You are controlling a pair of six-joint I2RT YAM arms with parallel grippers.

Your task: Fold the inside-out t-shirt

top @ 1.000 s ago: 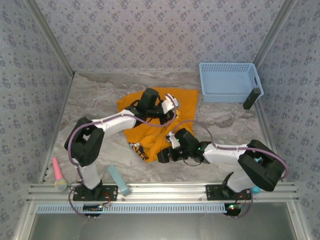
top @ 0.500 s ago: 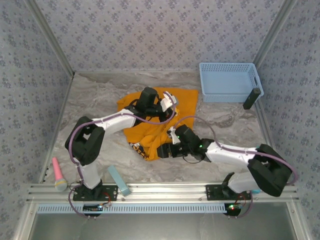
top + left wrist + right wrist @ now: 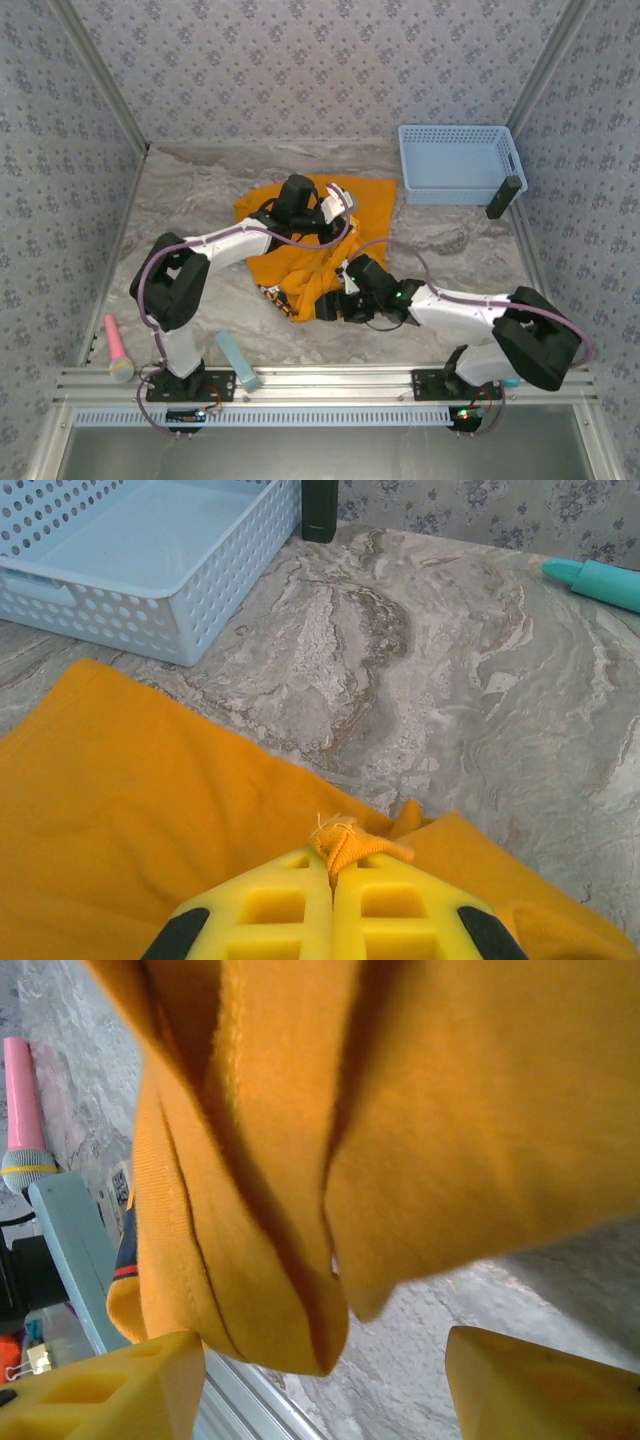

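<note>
**Shirt pinched by left gripper, right jaws apart at its near edge**

The t-shirt [image 3: 290,268] is seen crumpled at the middle of the table [image 3: 195,200], with its far corner spread flat toward the basket [image 3: 457,130] and its near end bunched into a point. Dark print is seen at that near edge.

The left gripper [image 3: 343,204] is placed over the far part of the shirt. In the left wrist view, its fingers [image 3: 270,905] are pressed together and a small tuft of orange cloth is pinched between the tips, so the shirt is gripped by the left gripper [image 3: 332,868]. The basket [image 3: 150,620] is seen beyond the cloth, apart from it.

The right gripper [image 3: 330,306] is set low at the shirt's near edge. In the right wrist view, its jaws are held well apart, and a hanging fold of the shirt [image 3: 420,1110] is seen dropping between them. No grip by the right gripper [image 3: 322,1348] is seen.

A pink microphone [image 3: 116,345] and a blue block [image 3: 238,360] are laid near the left arm's base, well apart from the shirt.
</note>
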